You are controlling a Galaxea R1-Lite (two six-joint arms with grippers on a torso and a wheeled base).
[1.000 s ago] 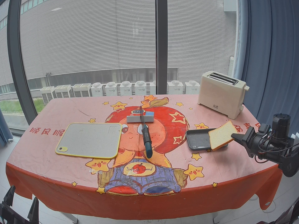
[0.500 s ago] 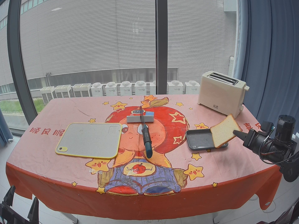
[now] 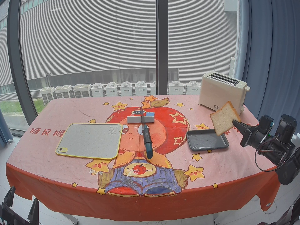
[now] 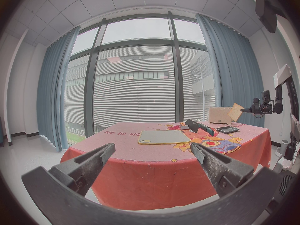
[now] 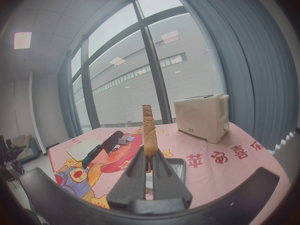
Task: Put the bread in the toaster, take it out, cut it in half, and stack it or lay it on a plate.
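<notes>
- Your right tool (image 3: pixel 235 123) was closed on the bread (image 3: pixel 224 117), pinching one corner of the slice on the side nearest the arm.
- The slice hung in the air above the far right end of the dark plate (image 3: pixel 200 148), clear of it and close in front of the toaster (image 3: pixel 222 92). From the head view I could not tell whether it brushed the toaster's side.
- In the right wrist view the slice stood on edge between the closed fingers (image 5: pixel 137 169), with its thin side showing and its upper end leaning a little.
- You should have treated the bread as very light, soft and spongy. It looked likely to bend under its own weight when held by one corner, and to tear or dent under a hard squeeze.
- The crust looked like the firmest place to hold, so a grip across the crust edge would probably have steadied it better than one on the crumb.
- The toaster's slots looked narrow. I judged the slice would need to be upright and in line with a slot, free edge leading, or it would catch and fold.
- Your left tool (image 4: pixel 152 147) was open and held nothing, low off the near left side of the table (image 3: pixel 62 110).
- The knife (image 3: pixel 146 135) lay mid-table and the cutting board (image 3: pixel 90 140) to its left, both well apart from the bread.
</notes>
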